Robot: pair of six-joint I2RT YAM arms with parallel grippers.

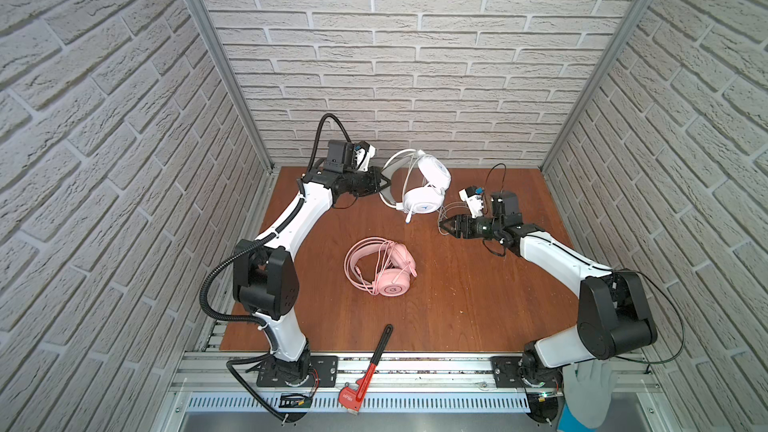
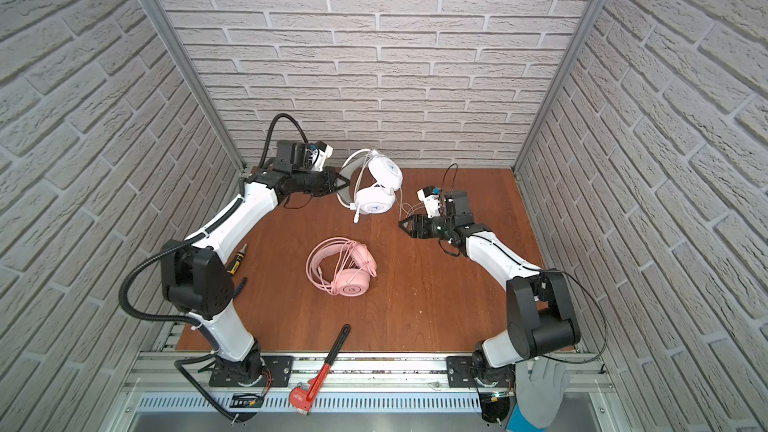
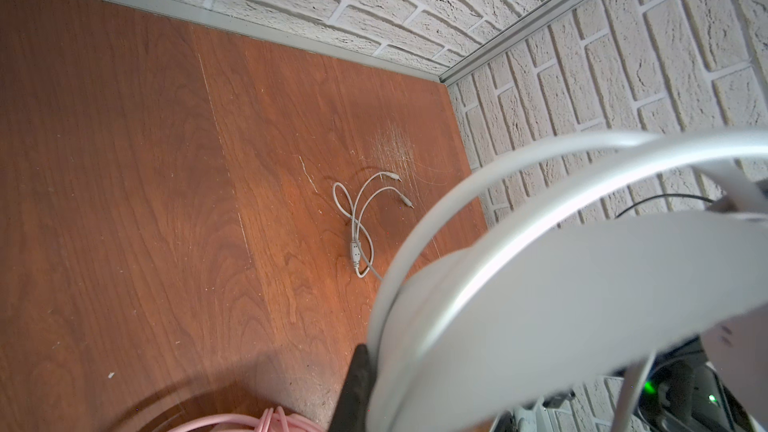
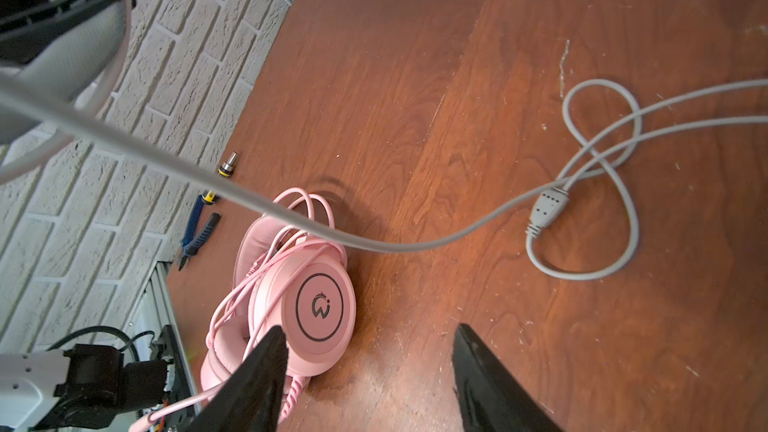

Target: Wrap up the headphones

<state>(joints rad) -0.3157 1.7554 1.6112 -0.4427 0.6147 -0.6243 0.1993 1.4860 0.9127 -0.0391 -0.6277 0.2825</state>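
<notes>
Left gripper [image 1: 386, 184] is pressed together on the headband of the white headset [image 1: 422, 201], whose earcups sit just beyond its tip. Right gripper [image 1: 444, 227] stands spread, nothing between its fingers. The white headset's grey cable [image 4: 582, 184] lies looped on the table [image 1: 478, 305] just beside its tips. Farther off, the pink headset [image 1: 395, 280] rests between both arms, cable piled on it.

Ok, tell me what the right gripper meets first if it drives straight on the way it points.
Probably the white headset's cable, sagging across just ahead of the open right gripper; depth is unclear, so it may miss it. Beyond is bare table, the pink headset off to one side.
</notes>
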